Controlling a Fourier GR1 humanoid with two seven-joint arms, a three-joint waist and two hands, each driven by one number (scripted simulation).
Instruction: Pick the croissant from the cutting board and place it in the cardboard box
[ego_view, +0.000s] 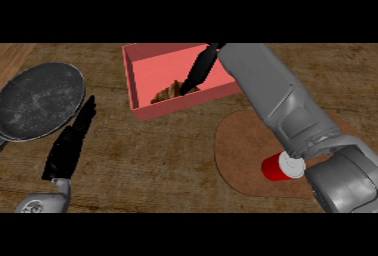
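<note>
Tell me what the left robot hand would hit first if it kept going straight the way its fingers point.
Probably nothing at once: the left robot hand points up and slightly right, along bare counter beside the dark pan. The pan's rim looks closest, though height is unclear.

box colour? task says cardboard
Pinkish red, not brown, in the head view: the box holds the croissant.

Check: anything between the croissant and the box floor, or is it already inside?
Nothing visible in the way. The croissant already sits inside the box, near its front wall, with the right hand reaching in over it. The red can stands on the cutting board, off the path.
</note>
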